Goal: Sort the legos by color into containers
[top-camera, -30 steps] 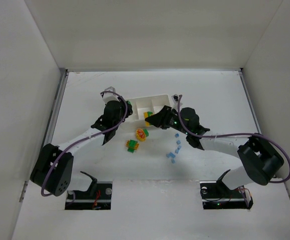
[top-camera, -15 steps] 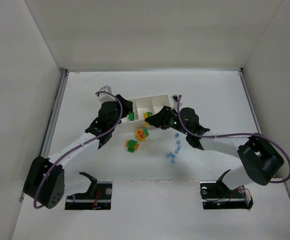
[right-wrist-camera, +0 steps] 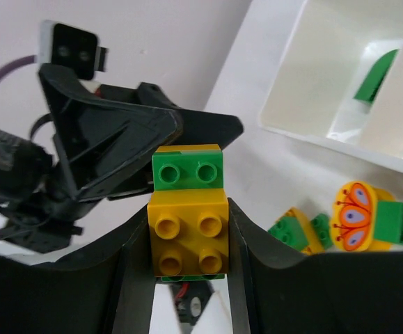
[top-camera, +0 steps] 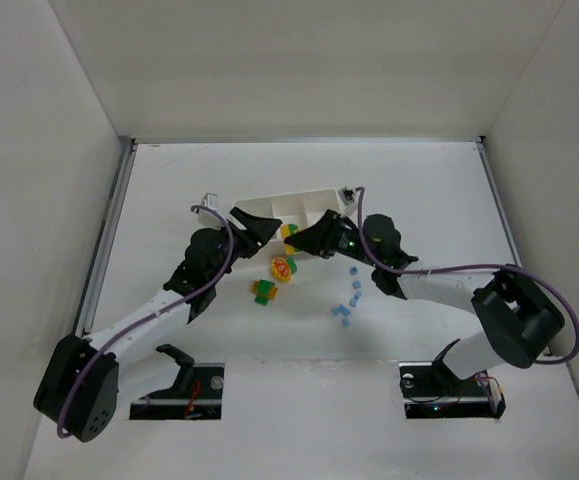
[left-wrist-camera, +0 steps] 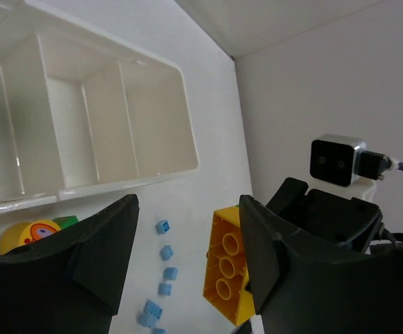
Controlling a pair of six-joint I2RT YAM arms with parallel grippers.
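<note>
Right pincer (top-camera: 293,240) clamped on yellow-green cluster (right-wrist-camera: 188,233), held beside tray (left-wrist-camera: 180,118). Left pincer (left-wrist-camera: 188,209) apart, empty, facing cluster: judged positioned to pull green brick (right-wrist-camera: 187,171) off for sorting.

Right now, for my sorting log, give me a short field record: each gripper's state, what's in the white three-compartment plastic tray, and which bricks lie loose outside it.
Left gripper: open, empty, near the tray
Right gripper: shut on yellow brick with a green brick on top
White three-compartment plastic tray: one green piece inside; which compartment is unclear
Loose: yellow butterfly disc joined to green; small green-and-yellow cluster; scattered pale blue bricks
</note>
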